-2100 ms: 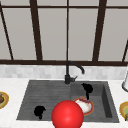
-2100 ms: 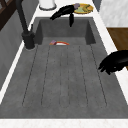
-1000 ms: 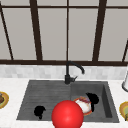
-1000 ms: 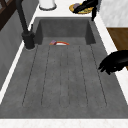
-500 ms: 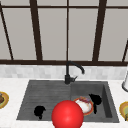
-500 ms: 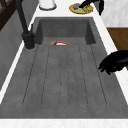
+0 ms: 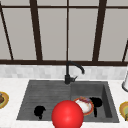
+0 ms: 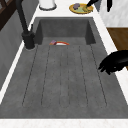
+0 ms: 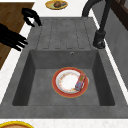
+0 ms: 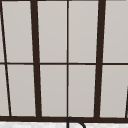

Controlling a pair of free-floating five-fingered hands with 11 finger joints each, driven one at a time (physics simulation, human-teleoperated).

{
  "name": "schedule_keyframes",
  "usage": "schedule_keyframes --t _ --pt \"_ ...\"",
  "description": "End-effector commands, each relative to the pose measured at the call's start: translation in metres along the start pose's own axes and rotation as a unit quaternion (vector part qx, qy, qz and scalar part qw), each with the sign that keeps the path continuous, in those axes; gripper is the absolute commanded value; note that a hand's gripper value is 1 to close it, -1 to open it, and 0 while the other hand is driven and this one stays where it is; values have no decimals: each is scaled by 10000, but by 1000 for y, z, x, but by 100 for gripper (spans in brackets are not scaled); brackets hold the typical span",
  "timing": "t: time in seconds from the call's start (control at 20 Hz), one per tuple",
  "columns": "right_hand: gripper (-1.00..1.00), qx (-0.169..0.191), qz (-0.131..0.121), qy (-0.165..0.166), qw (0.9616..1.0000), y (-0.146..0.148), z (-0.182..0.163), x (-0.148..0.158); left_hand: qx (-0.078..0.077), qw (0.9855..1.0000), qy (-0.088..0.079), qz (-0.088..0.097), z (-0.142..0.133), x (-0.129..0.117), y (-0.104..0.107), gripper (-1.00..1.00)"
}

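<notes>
My right hand hangs just right of the plate in the basin, fingers straight, holding nothing; the left hand, fingers curled, idles well left of it.

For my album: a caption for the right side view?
Red-rimmed plate in the sink basin, two black hands hovering by the sink's edge.

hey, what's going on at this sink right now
Two black hands hang over the sink's front edge, and neither holds anything. The left hand is over the ribbed drainboard, fingers curled. The right hand is by the basin, next to a red-rimmed plate that lies on the basin floor with a small packet on it. A red ball shows in front. Plates of food sit on the counter at both ends.
</notes>
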Motion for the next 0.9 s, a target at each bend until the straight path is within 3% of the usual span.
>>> schedule_keyframes --t 0.0,0.4,0.5,0.85 --pt "-100 185 -180 124 9996 -9 26 4 0 10000 0 0 0 0 0 0" --pt "-100 459 -210 96 9987 -30 83 9 0 10000 0 0 0 0 0 0" --pt "-100 267 -121 210 9993 -26 97 14 0 10000 0 0 0 0 0 0" --pt "-100 205 -76 423 9989 -12 138 31 0 10000 0 0 0 0 0 0"
